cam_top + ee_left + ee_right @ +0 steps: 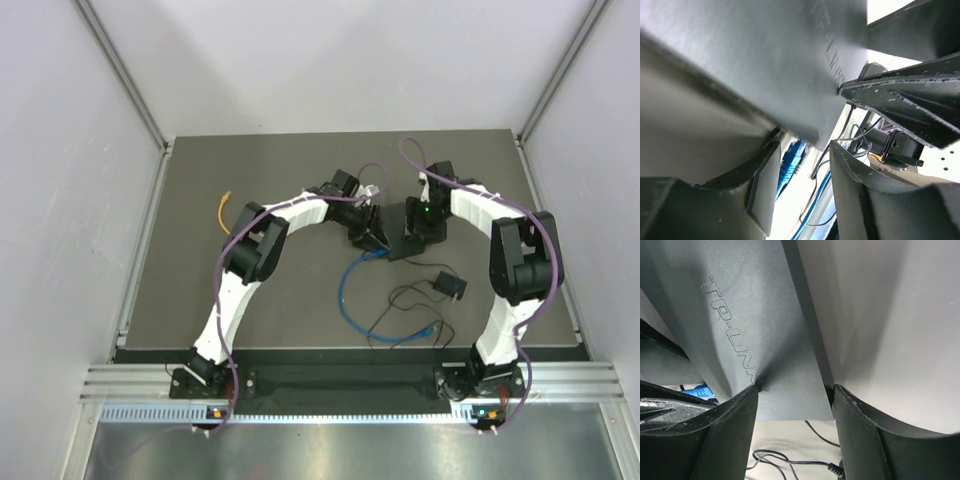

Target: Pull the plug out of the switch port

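Note:
The switch is a flat matte-black box at mid-table between both grippers. In the right wrist view the switch shows a TP-LINK mark, and my right gripper is shut on its near corner, one finger on the top face and one on the side edge. My right gripper comes in from the right. The blue plug sits in a port under the switch's edge. My left gripper is open, with the plug close by its left finger. My left gripper is at the switch's left side.
The blue cable loops from the switch toward the near table edge. A small black cube adapter with a thin black wire lies near right of the switch. An orange cable end lies at the far left.

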Available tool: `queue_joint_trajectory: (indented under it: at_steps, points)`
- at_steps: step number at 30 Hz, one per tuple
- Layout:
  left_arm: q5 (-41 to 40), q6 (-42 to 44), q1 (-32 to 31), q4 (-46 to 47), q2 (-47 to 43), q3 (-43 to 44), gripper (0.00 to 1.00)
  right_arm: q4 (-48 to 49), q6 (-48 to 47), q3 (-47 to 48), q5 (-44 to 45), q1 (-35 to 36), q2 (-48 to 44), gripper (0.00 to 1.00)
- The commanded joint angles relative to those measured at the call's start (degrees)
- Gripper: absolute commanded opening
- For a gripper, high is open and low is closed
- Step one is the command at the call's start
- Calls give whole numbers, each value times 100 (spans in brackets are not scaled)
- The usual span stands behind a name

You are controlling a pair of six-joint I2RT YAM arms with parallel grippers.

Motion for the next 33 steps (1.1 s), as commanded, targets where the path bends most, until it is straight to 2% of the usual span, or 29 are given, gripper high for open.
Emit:
queue_joint_trajectory:
  at_steps: [1, 5, 6, 12, 16, 21, 25, 28, 30, 33]
  points:
    - [-447, -33, 75, 584, -208, -456, 50, -6, 25, -149, -180, 203, 161, 61]
    - [-272, -279, 75, 1027, -314, -616, 50, -6, 25, -105, -171, 203, 170, 61]
    - [-210, -323, 67, 1027, -271, -598, 45, -14, 34, -96, -171, 203, 178, 61]
    - [-26, -297, 66, 1027, -200, -651, 29, -23, 7, -87, -128, 203, 170, 61]
    - [168, -358, 66, 1281, -217, -808, 27, -23, -1, -70, -127, 203, 213, 61]
    - [405, -341, 66, 1633, -314, -958, 29, -23, -10, -70, -127, 203, 222, 61]
    - [660, -253, 102, 2264, -375, -1327, 30, -23, -19, -70, -127, 185, 240, 61]
    - [784, -209, 163, 2521, -419, -1556, 35, -32, -19, -79, -119, 194, 214, 61]
    - [801, -86, 198, 2556, -455, -1609, 42, -32, -36, -79, -119, 203, 187, 61]
    - [740, 98, 190, 2354, -464, -1530, 45, -50, -36, -79, -119, 194, 196, 61]
